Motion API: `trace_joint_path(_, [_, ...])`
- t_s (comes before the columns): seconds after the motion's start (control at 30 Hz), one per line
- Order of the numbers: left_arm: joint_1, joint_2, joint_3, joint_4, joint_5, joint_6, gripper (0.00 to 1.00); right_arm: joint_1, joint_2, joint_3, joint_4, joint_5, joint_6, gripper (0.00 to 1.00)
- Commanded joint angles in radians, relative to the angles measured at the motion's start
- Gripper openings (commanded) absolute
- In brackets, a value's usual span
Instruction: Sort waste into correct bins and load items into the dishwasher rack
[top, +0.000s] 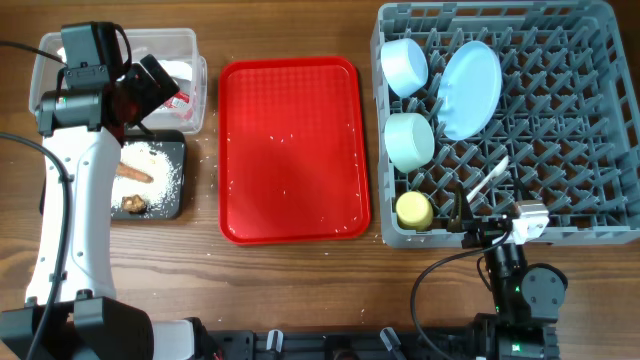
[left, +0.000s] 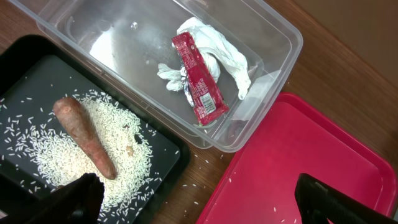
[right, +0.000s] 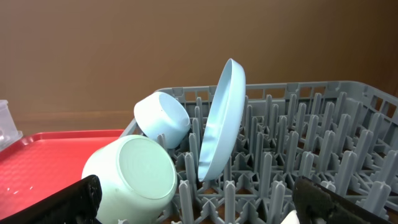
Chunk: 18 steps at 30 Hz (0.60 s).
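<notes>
The red-and-white wrapper (left: 202, 81) lies in the clear tub (left: 118, 43). The carrot-like piece (left: 84, 134) lies on rice grains (left: 56, 155) in the black tray (left: 31, 62), with a brown lump (top: 133, 205) beside it. My left gripper (left: 202, 208) is open and empty above the tub's corner; it also shows in the overhead view (top: 158, 85). The grey rack (top: 560, 130) holds two bowls (top: 404, 65) (top: 409, 140), the plate (top: 470, 88), the yellow cup (top: 413, 210) and the white spoon (top: 490, 180). My right gripper (right: 199, 211) is open and empty over the rack's front edge.
A flat red serving tray (top: 290, 150) with a few stray grains lies between the bins and the rack. A few rice grains lie on the wooden table (left: 217, 168) beside the black tray.
</notes>
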Motion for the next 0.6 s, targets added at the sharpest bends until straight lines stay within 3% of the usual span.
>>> trace_joint_path(0.0, [0.003,-0.011,0.004,0.003,-0.003,0.023,1.0,0.006,-0.014,-0.002,0.002,0.016,-0.008,1.0])
trace_joint_path(0.17, [-0.041,-0.143,-0.058,0.069,0.014,0.056,1.0,0.006,-0.014,-0.002,0.002,0.016,-0.009,1.0])
trace_joint_path(0.3, [-0.093,-0.344,-0.323,0.381,0.128,0.204,1.0,0.006,-0.014,-0.002,0.002,0.016,-0.009,1.0])
trace_joint_path(0.43, [-0.092,-0.608,-0.744,0.784,0.226,0.206,1.0,0.006,-0.014,-0.002,0.002,0.016,-0.009,1.0])
trace_joint_path(0.57, [-0.093,-0.852,-1.053,0.996,0.27,0.206,1.0,0.006,-0.014,-0.002,0.002,0.016,-0.009,1.0])
